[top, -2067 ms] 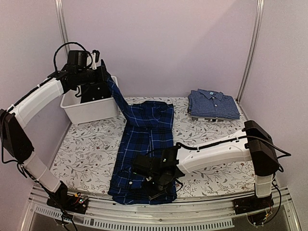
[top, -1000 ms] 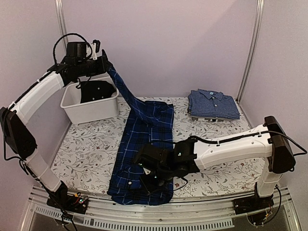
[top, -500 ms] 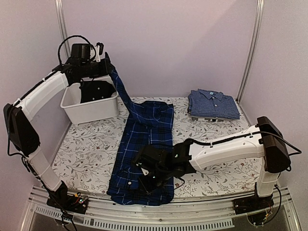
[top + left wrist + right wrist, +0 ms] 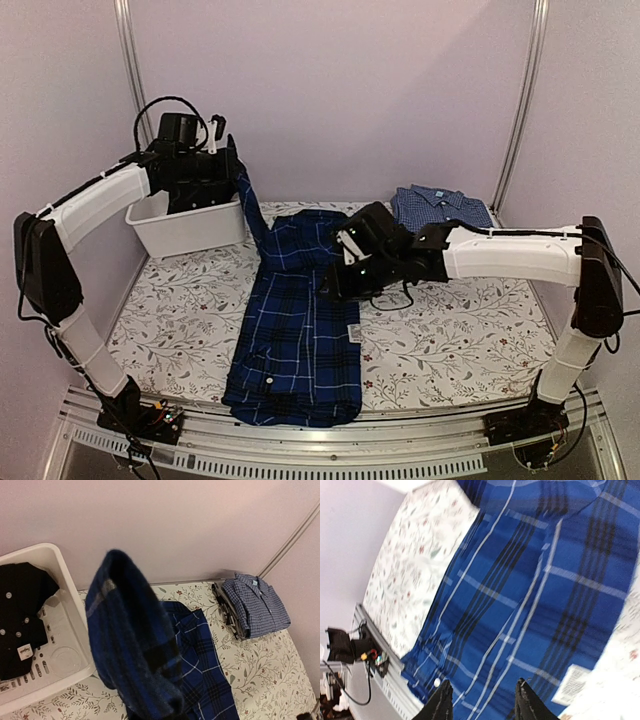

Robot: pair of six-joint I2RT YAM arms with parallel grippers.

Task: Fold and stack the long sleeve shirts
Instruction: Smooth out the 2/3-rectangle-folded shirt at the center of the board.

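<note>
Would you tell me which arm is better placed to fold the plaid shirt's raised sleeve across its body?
Left: the left end effector grips the plaid shirt's sleeve; the right end effector hovers open and empty.

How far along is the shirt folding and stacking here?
Done: the light blue checked shirt lies folded at the far right. In hand: the plaid shirt lies lengthwise on the table, one sleeve held up by the shut left jaws; the right jaws hover open above it. Left: folding it, stacking it, and perhaps the black garment in the white bin.
</note>
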